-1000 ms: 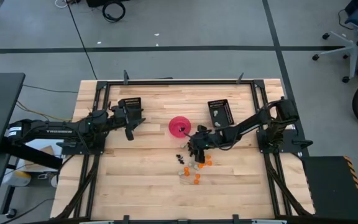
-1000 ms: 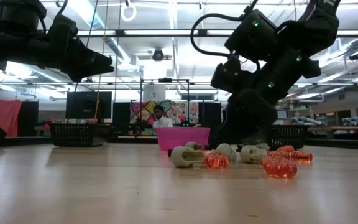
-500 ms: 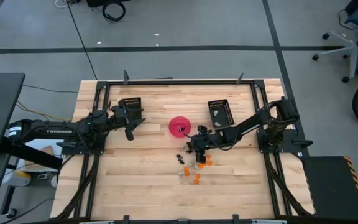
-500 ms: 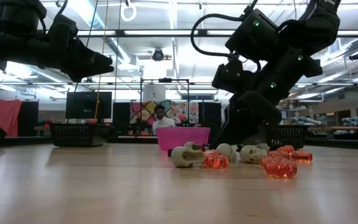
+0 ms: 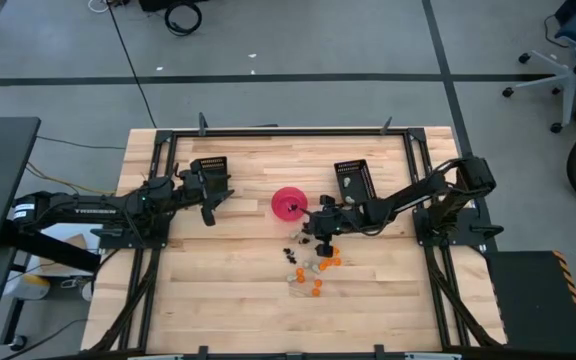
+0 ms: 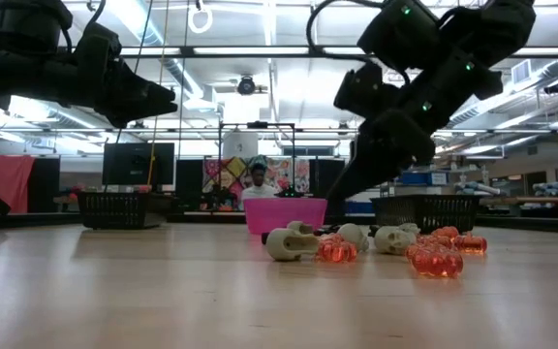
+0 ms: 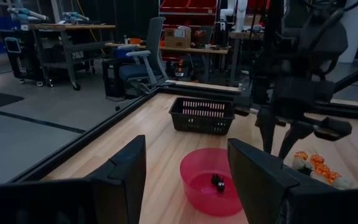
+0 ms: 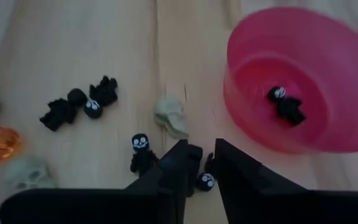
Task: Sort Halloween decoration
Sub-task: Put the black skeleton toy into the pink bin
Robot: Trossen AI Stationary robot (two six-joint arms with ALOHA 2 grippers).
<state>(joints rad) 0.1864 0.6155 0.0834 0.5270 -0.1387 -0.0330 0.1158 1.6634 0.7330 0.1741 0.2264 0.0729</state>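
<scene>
Can't tell if anything is held between right hand [image 8: 202, 160] fingers

You're in a robotics lab: a wooden worktop [image 5: 228, 290] in a black frame [image 5: 278, 130], grey concrete floor [image 5: 298, 40], office chairs [image 7: 145, 62], workbenches [image 7: 61, 28], red parts bins [image 7: 188, 6].

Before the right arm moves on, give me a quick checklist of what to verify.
1. Right gripper shut on a black trinket: cannot tell whether anything is pinched between the fingers.
2. Only one piece caught: cannot tell.
3. Pink bowl upright with room: ok, a single black figure lies inside.
4. Way to the bowl clear: ok, it sits right beside the gripper.
5. Left gripper out of the way: ok, open, near the far-left tray.
</scene>
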